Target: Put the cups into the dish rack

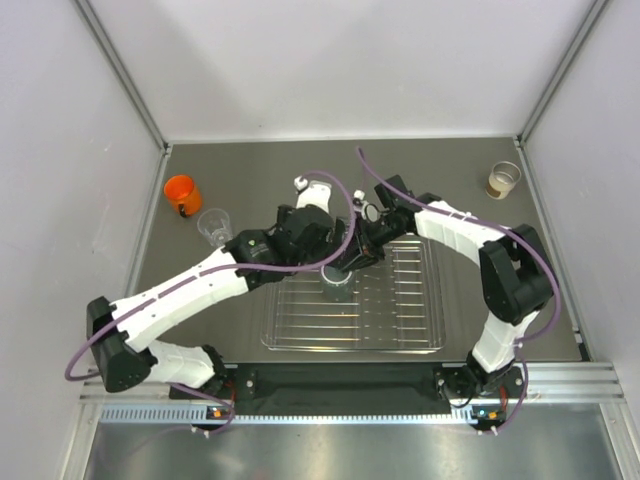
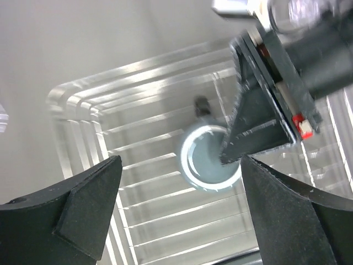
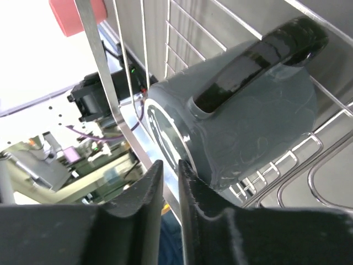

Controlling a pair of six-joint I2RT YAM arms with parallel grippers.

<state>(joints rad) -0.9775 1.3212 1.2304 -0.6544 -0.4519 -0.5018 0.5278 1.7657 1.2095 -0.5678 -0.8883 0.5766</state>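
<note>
1. Right pincer [image 3: 170,163]: a narrow slit, tip against the rim of the dark grey cup [image 3: 248,121]. I cannot tell whether it pinches.
2. The cup stands on the dish rack [image 1: 400,320] bars beneath; a skewed lift could tip it.
3. Left pincer [image 2: 179,163] gapes wide just above, so the crowded arms risk knocking together.
4. Open counter [image 1: 300,170] lies beyond; the orange cup [image 1: 182,194] sits well left.

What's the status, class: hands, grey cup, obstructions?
Left hand open over dish rack. Right hand at rim of grey cup, grip unclear. Cup upside down in rack. Left hand crowding the right above the cup.
</note>
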